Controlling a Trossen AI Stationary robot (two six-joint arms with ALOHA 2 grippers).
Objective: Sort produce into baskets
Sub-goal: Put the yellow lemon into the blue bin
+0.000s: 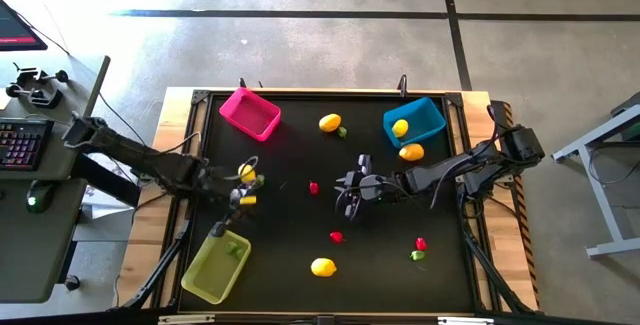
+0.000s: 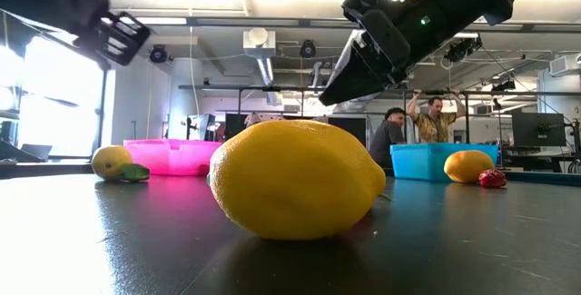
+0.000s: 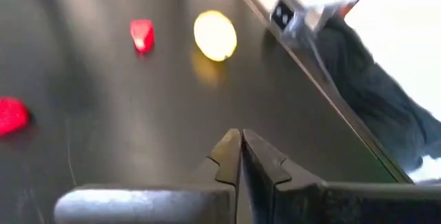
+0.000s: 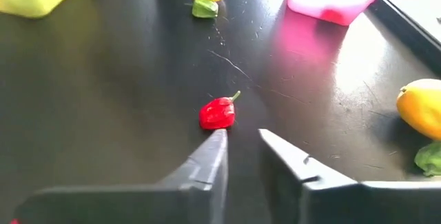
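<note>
The pink basket (image 1: 250, 113) stands far left. The blue basket (image 1: 413, 120) stands far right with a lemon (image 1: 400, 127) in it. The yellow-green basket (image 1: 216, 265) stands near left and holds a green piece (image 1: 235, 250). My right gripper (image 4: 241, 133) hovers mid-table (image 1: 345, 193), its fingers a little apart and empty. A small red pepper (image 4: 218, 113) lies just beyond their tips. My left gripper (image 3: 241, 133) is shut and empty, off the table beside a lemon (image 1: 247, 173) and a green piece (image 1: 258, 179).
Loose produce lies on the black table: a lemon (image 1: 330, 122) with a green piece by the far edge, an orange-yellow one (image 1: 411, 152) beside the blue basket, a lemon (image 1: 322, 266) and a red piece (image 1: 336, 236) near the front, and a red and a green piece (image 1: 419, 249) at the right.
</note>
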